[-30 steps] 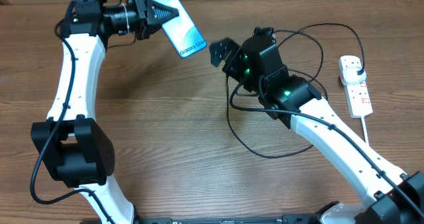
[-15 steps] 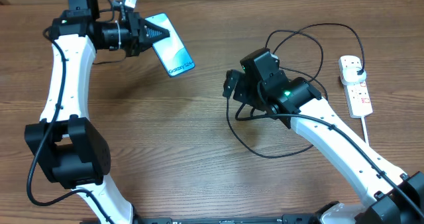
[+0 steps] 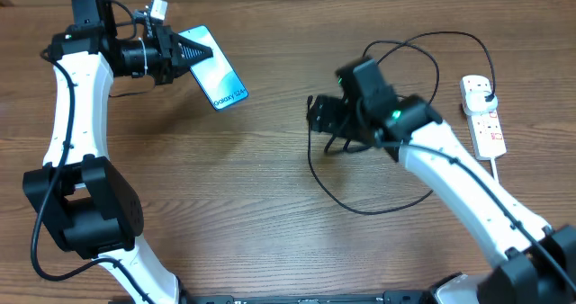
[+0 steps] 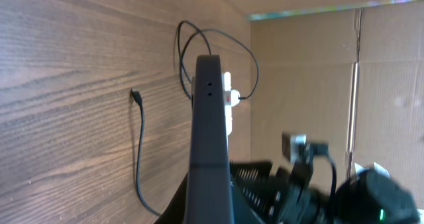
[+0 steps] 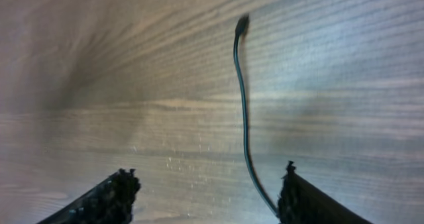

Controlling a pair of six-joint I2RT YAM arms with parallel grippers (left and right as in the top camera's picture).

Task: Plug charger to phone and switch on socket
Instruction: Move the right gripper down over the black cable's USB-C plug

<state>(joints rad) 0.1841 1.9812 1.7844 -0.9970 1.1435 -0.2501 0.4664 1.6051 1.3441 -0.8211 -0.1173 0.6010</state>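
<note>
Left tool (image 3: 187,52) is clamped on one end of the phone (image 3: 219,76), holding it up off the counter (image 3: 225,205). Its lit screen shows from above, and its free end slants toward the middle of the counter. From the left wrist, the phone (image 4: 209,131) is seen edge-on, its port end pointing across at the cable.

Right tool (image 5: 207,192) hangs low over the wood with its fingers (image 5: 120,194) apart and nothing pinched between them. Here's the key bit: the charger (image 5: 242,105) tip (image 5: 242,24) lies straight ahead of this tool. The cable runs back from the tip toward the tool's right-hand finger, just inside it, so its long axis lines up with the tool's reach. The right arm is much the nearer one, with the phone well off to the left.

The socket (image 3: 487,117) sits at the far right edge, with a white plug (image 3: 487,92) seated in its far end. The charger's loops sprawl under the right arm, and I'd say those are the only snag. The next step looks like a pinch just behind the tip.
</note>
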